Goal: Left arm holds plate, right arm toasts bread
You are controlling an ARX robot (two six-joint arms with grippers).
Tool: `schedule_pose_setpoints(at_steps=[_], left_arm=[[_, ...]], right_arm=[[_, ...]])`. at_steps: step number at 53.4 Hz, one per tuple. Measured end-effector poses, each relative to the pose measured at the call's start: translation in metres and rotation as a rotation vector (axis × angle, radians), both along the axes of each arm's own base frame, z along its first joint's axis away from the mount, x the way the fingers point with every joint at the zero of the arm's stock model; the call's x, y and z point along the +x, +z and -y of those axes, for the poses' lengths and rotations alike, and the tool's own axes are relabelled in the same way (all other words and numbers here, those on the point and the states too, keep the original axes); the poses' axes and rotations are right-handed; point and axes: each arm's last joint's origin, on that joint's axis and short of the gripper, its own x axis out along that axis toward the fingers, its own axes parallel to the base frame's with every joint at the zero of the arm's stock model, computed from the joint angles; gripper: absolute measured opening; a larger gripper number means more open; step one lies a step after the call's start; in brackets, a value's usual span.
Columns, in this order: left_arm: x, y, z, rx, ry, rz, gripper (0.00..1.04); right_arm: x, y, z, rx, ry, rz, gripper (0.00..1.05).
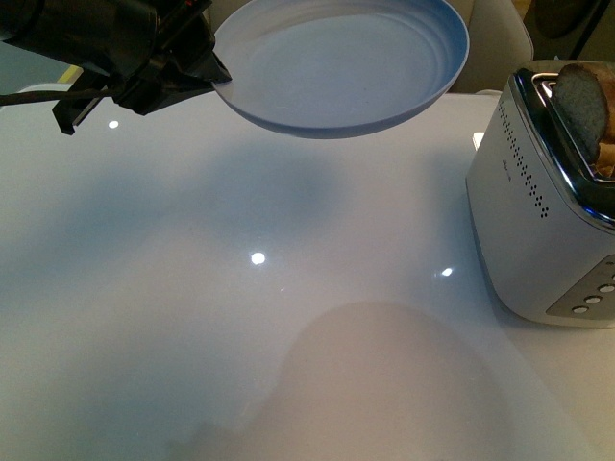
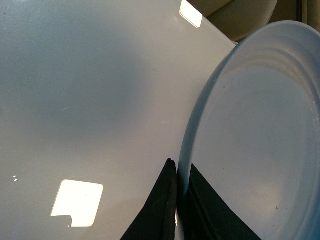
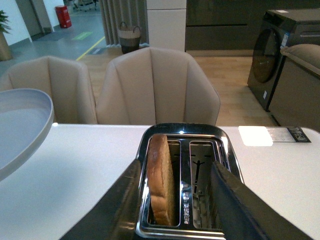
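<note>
My left gripper (image 1: 207, 77) is shut on the rim of the pale blue-grey plate (image 1: 346, 62) and holds it in the air above the white table, at the back. In the left wrist view the black fingers (image 2: 162, 200) pinch the plate (image 2: 260, 135) edge. The bread (image 1: 584, 108) slice stands upright in a slot of the white and chrome toaster (image 1: 538, 211) at the right. In the right wrist view my right gripper (image 3: 177, 200) is open, held back on the near side of the toaster (image 3: 185, 145), its jaws pointing level toward it; the bread (image 3: 160, 180) fills one slot and the other is bare. The plate (image 3: 20, 125) shows beside it.
The glossy white table (image 1: 240, 317) carries light glare spots. Beige chairs (image 3: 155, 85) stand behind the table's far edge. A small label card (image 3: 285, 134) lies on the table beyond the toaster. A dark appliance (image 3: 272, 45) stands further back in the room.
</note>
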Motion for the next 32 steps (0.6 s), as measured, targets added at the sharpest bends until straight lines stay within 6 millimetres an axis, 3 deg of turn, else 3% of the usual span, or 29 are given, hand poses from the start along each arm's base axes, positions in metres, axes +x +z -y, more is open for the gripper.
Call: schedule_pose_setpoints(at_steps=[6,12,32], left_arm=[[0.000,0.000,0.000,0.000,0.001,0.000,0.03],[0.000,0.000,0.000,-0.001,0.000,0.000,0.03],[0.000,0.000,0.000,-0.002,0.002,0.000,0.03]], right_arm=[[-0.013,-0.006,0.000,-0.001,-0.004,0.017,0.18],[-0.022,-0.013,0.000,-0.002,-0.003,-0.008,0.02],[-0.046,-0.010,0.000,-0.004,-0.003,0.002,0.02]])
